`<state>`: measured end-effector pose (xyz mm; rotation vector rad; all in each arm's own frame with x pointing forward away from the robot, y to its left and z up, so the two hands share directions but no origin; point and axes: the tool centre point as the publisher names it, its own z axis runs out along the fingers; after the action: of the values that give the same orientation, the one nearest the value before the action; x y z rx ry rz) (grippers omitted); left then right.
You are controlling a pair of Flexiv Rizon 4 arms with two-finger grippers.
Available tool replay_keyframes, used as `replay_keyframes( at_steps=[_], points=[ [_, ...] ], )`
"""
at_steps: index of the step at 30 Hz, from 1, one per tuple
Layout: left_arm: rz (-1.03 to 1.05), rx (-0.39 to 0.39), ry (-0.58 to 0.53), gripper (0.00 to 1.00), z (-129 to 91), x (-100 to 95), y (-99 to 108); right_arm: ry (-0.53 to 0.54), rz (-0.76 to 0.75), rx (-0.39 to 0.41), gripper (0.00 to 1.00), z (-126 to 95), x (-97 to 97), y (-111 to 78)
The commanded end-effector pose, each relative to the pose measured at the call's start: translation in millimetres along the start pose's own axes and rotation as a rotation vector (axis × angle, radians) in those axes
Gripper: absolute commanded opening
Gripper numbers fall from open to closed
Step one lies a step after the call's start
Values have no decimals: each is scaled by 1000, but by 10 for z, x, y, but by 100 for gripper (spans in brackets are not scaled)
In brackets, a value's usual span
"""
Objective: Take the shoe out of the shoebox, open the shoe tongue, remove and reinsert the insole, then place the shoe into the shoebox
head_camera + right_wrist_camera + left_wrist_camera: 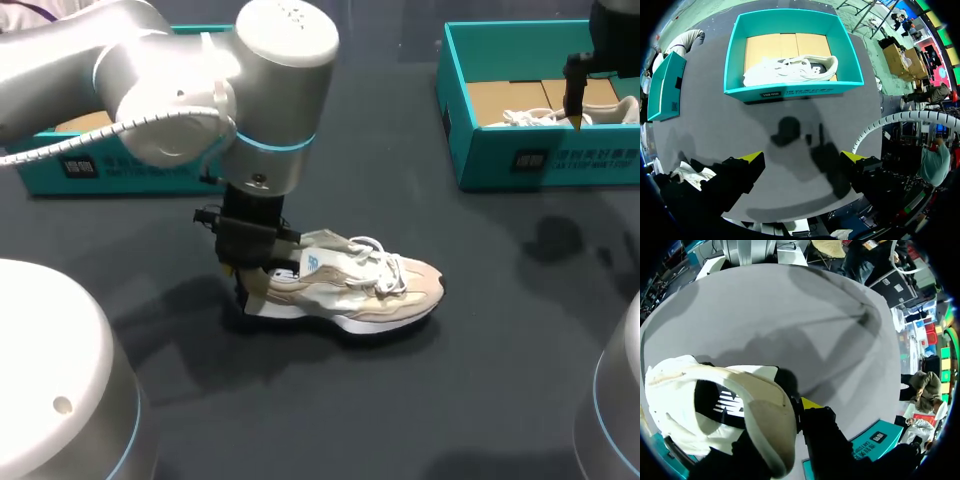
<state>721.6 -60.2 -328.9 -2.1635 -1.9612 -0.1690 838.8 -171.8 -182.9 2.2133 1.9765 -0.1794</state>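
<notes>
1. Head view: the shoe [350, 290] is held above the table [480, 380] near centre, toe toward 3 o'clock. The left gripper [252, 290] is at its heel. At 2 o'clock the shoebox [540, 155] holds a second shoe [525, 117]. The right gripper [578, 118] above it is cut off.
2. Left wrist view: here too the grip shows, pinching the heel wall. One fingertip [810, 402] is outside, the other hidden.
3. Right wrist view: only here the right gripper shows spread wide and empty, with the shoebox at its 12 o'clock.
</notes>
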Motion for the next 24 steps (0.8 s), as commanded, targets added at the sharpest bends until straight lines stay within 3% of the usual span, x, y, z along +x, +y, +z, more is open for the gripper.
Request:
replay_keyframes(
  at_steps=[1, 11, 24],
  points=[
    [7, 5, 1, 0, 149, -74, 8, -1, 1, 0, 100, 1, 4, -1],
    [8, 19, 11, 0, 383, -192, 58, -1, 1, 0, 100, 1, 4, -1],
    [6, 26, 13, 0, 520, -241, 178, -1, 1, 0, 100, 1, 4, -1]
  ],
)
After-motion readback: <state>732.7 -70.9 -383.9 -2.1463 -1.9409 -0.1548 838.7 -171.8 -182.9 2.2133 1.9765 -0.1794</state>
